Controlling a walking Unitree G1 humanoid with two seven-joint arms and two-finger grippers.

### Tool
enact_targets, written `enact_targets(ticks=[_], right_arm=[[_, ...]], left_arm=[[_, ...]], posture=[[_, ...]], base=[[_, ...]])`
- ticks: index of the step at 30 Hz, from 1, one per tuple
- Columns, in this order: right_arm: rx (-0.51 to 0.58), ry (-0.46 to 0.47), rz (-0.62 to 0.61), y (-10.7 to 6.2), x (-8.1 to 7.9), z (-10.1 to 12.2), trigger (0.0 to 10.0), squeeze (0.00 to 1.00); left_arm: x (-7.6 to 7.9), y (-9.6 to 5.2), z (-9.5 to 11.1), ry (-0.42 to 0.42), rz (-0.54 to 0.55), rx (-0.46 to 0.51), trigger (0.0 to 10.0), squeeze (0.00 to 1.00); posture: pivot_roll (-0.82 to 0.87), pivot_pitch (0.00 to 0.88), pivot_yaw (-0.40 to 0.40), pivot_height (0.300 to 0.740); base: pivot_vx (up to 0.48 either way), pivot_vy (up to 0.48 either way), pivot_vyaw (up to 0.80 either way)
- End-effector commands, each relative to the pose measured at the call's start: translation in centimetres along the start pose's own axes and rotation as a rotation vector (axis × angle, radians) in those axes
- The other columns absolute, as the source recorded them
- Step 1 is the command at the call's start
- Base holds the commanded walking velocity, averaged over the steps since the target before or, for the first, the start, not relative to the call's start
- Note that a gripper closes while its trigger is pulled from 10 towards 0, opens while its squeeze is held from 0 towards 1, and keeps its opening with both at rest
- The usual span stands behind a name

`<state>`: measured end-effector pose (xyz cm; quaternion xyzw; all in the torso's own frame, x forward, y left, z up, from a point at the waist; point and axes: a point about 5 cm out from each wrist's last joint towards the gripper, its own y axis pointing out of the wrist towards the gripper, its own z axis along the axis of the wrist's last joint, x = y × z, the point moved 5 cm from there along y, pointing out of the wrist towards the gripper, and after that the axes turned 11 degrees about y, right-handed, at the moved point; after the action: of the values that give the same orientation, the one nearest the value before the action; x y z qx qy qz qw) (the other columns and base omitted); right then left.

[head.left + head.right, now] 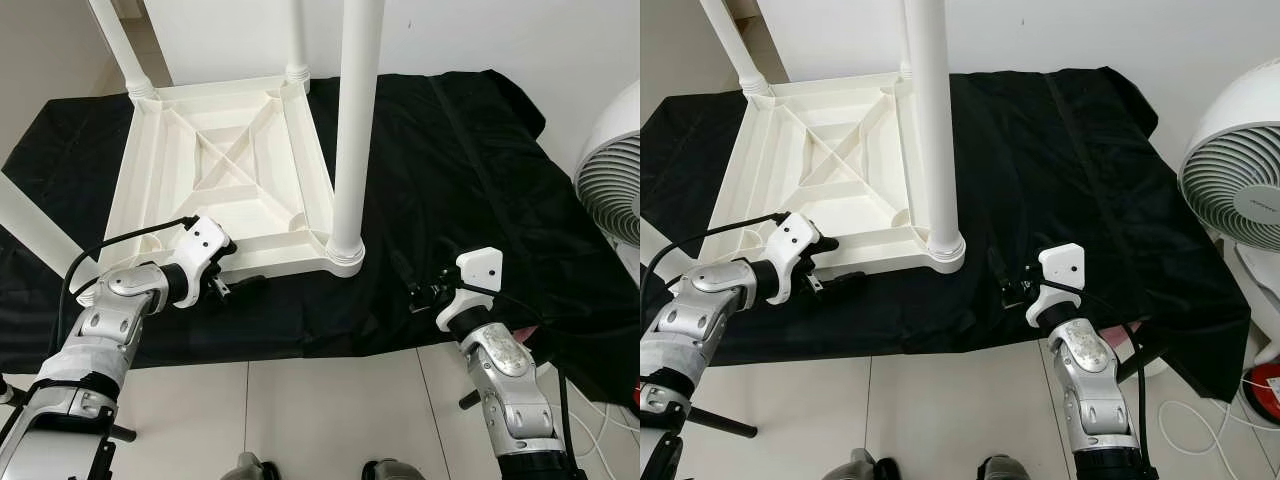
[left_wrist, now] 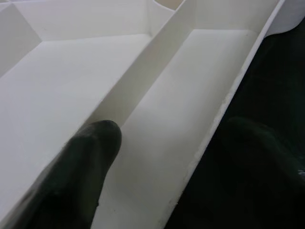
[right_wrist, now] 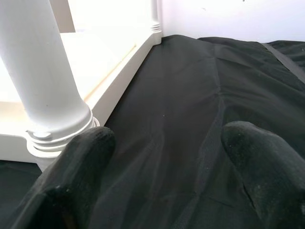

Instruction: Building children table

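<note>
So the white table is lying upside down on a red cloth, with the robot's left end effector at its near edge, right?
Not quite: the cloth is black, not red, as the left eye view shows. The rest holds: the white table lies upside down on it, and the left end effector is at its near edge.

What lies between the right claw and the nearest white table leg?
Only bare black cloth lies between the right claw and the round white plastic table leg, as the right wrist view shows.
</note>
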<state>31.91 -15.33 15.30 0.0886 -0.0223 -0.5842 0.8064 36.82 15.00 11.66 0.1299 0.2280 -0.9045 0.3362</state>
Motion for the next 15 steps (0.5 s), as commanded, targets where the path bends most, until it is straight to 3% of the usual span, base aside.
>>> enact_targets(ticks=[1,15], right_arm=[[-0.001,0.004,-0.003,-0.1,-0.2,-0.3,10.0,0.0],[0.038,0.053,0.007,0.0,-1.5,0.4,10.0,0.0]], left_arm=[[-2.1,-0.3,-0.8,-0.043,0.23,-0.05,0.1,0.0],[-2.4,0.3,0.8,-0.051,0.323,-0.013,0.0,0.0]], posture=[[-0.14,0.097,0.094,0.74],[-0.14,0.102,0.09,0.74]], base=[[0.0,0.0,0.0],[0.0,0.0,0.0]])
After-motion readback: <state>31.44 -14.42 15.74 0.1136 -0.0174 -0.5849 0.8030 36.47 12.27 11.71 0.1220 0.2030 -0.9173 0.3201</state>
